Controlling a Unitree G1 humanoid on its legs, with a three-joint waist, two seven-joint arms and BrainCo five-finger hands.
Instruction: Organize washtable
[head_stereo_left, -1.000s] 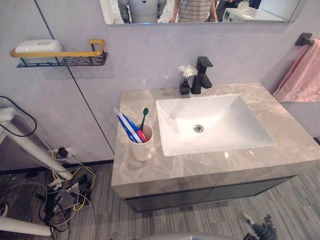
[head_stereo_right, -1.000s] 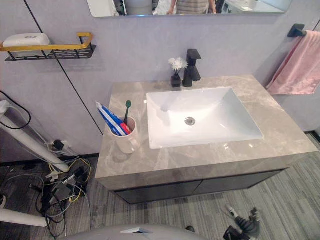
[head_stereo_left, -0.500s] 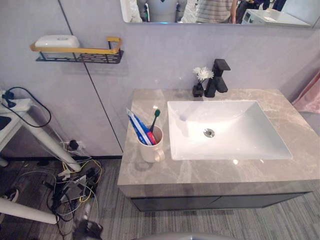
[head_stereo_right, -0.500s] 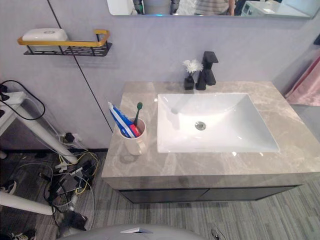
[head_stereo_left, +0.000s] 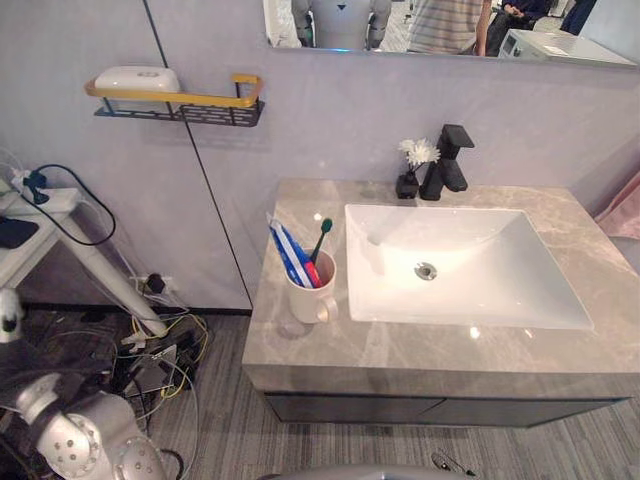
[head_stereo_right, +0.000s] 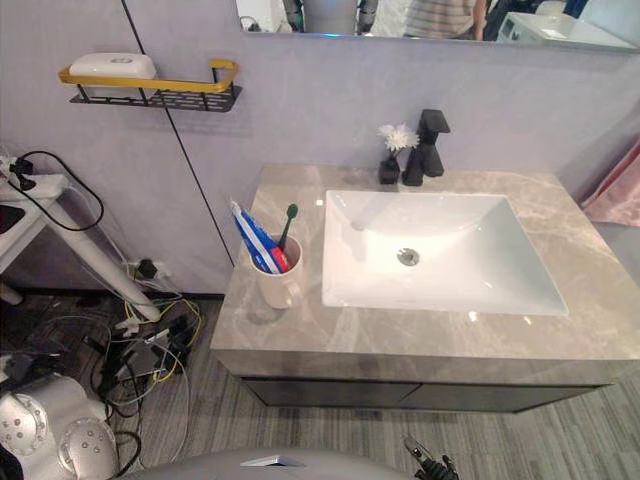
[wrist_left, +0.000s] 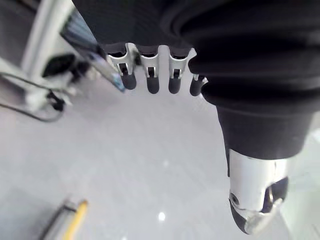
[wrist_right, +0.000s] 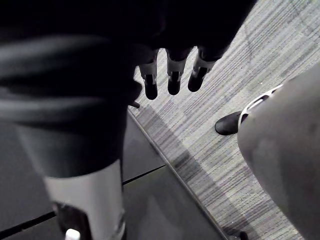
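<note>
On grey marble countertop (head_stereo_left: 400, 360), just left of white rectangular sink basin (head_stereo_left: 500, 275): white ceramic mug (head_stereo_left: 305, 300) holding green-headed toothbrush (head_stereo_left: 320, 238) and blue-white toothpaste tube (head_stereo_left: 288, 255). At back edge, black faucet (head_stereo_left: 450, 160) beside small black vase of white flowers (head_stereo_left: 408, 185). On wall, black wire shelf with yellow rail (head_stereo_left: 180, 108), white soap box (head_stereo_left: 137, 78) on it. Left hand (wrist_left: 150, 82): loose, straight-fingered, empty, well off the counter. Right hand (wrist_right: 174, 82): same, relaxed, empty, above grey striped carpet (wrist_right: 240, 65).
</note>
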